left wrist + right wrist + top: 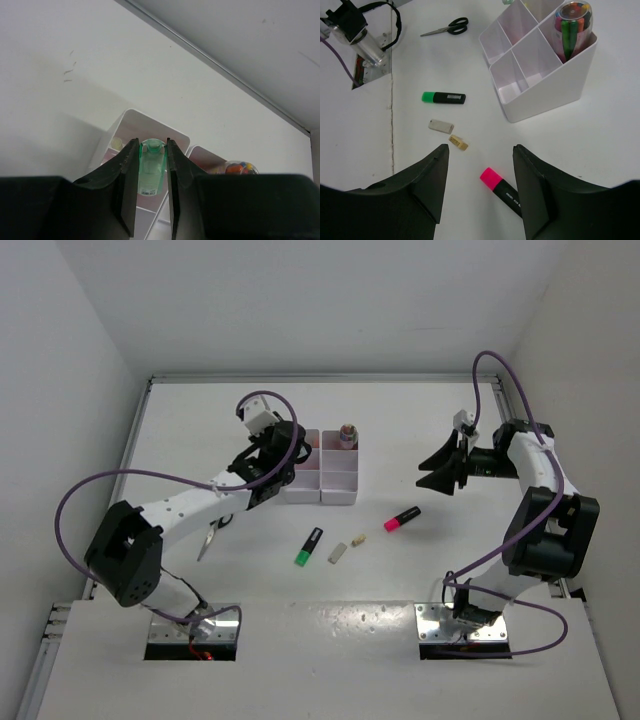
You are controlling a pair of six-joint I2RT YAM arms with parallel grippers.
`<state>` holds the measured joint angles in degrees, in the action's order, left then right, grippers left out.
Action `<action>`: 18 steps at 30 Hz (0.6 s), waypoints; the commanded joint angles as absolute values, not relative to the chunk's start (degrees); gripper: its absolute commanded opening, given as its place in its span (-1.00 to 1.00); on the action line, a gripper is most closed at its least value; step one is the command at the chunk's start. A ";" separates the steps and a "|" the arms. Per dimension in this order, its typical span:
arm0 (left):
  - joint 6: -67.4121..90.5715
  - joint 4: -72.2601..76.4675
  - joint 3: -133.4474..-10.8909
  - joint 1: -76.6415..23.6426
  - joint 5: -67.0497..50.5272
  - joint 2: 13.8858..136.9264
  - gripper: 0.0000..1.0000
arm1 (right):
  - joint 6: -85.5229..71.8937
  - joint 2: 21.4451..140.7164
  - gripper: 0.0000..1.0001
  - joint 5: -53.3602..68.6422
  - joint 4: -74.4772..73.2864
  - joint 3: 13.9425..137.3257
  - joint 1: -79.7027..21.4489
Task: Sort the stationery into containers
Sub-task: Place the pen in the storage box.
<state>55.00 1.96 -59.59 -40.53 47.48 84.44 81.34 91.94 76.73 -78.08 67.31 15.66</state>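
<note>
Green bottle (150,175), pinched between the left gripper's (151,147) jaws, hangs over a left-side compartment of the white organiser (131,119) at the scene's far centre. A clean drop calls for centring the bottle's lower end inside the walls, lowering it, then parting the jaws. Reaching far and rightward, the left arm (190,502) tilts its wrist downward. Right gripper (480,150), spread wide and empty, hovers right of the organiser, above the pink highlighter (502,190).
</note>
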 commanded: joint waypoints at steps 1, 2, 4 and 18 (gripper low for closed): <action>56.33 6.50 -58.54 -40.69 49.75 85.69 -1.00 | 84.64 92.02 0.09 79.89 -80.42 67.32 16.00; 56.34 7.03 -58.54 -40.69 49.75 85.69 -1.00 | 84.64 92.02 0.09 79.89 -80.42 67.32 16.00; 56.87 7.56 -58.54 -40.69 49.75 86.57 -1.00 | 84.64 92.02 0.09 79.89 -80.42 67.32 16.00; 59.06 8.01 -58.62 -40.69 49.30 92.64 -0.87 | 85.17 92.55 0.17 79.37 -80.42 67.32 16.00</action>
<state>57.54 6.50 -57.84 -40.53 47.86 92.03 81.76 92.47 76.71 -78.11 67.29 15.66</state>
